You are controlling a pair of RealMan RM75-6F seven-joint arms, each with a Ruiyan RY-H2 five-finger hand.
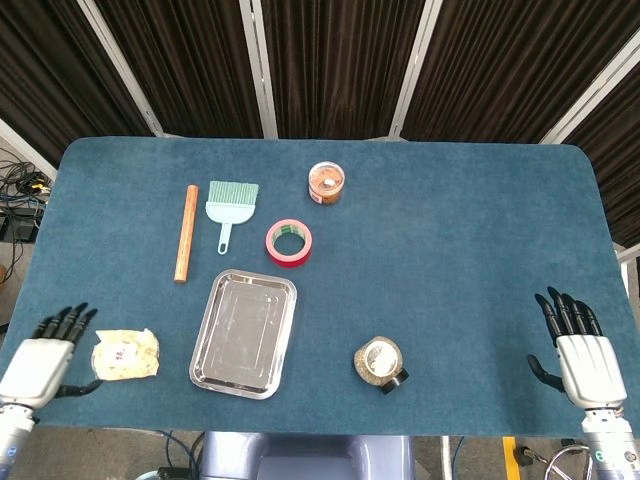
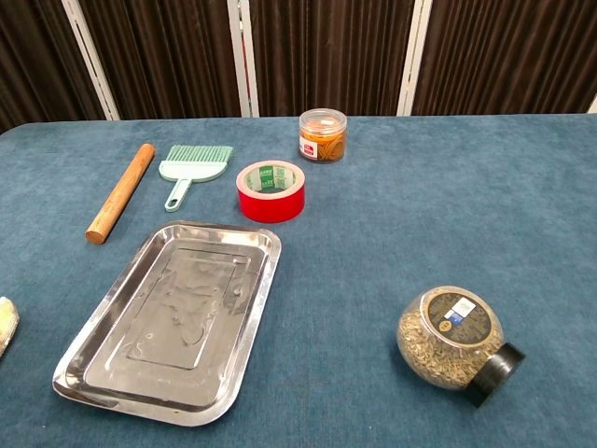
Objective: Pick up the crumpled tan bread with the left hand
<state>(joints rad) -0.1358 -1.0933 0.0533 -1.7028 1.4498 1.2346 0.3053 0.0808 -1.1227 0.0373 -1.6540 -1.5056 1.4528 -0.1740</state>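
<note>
The crumpled tan bread [image 1: 126, 354] lies in clear wrap near the table's front left corner; the chest view catches only its edge [image 2: 6, 324] at the left border. My left hand [image 1: 42, 360] hovers just left of the bread, fingers spread, thumb toward it, holding nothing. At the front right edge my right hand [image 1: 581, 356] stays open with fingers spread, far from the bread. Neither hand shows in the chest view.
A steel tray [image 1: 244, 333] sits right of the bread. Behind it are a wooden rolling pin [image 1: 185, 232], a green hand brush [image 1: 229, 203], a red tape roll [image 1: 288, 242] and an orange-filled jar [image 1: 326, 183]. A seed jar [image 1: 379, 362] lies on its side at front centre.
</note>
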